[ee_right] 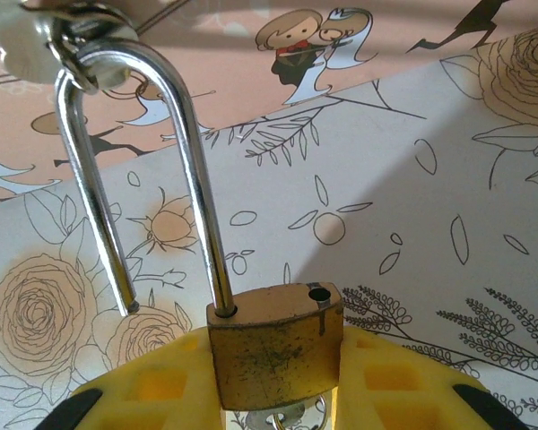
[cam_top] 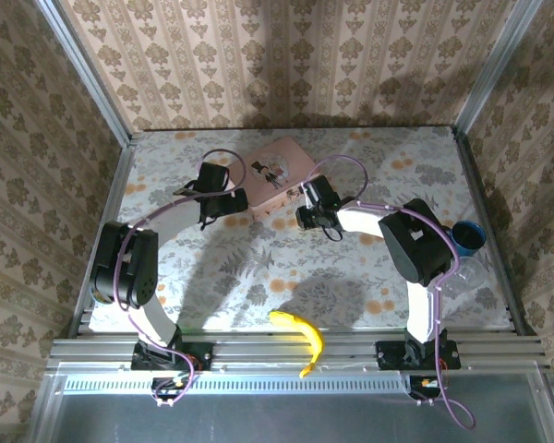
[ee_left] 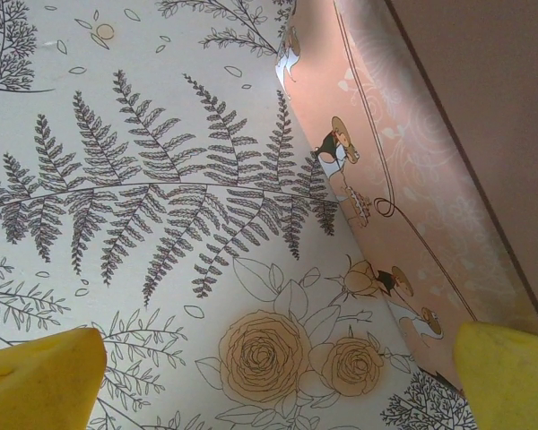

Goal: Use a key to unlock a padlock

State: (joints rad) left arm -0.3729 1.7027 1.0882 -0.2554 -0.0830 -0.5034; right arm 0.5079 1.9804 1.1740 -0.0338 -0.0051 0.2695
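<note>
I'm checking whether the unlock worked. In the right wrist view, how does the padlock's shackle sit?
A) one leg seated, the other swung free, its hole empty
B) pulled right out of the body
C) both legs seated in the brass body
A: the padlock keeps one leg of its shackle seated, the other leg hangs beside the body, and the hole on top stands empty.

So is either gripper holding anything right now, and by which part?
The right gripper clamps the padlock by its brass body; the left gripper is open and holds nothing.
</note>
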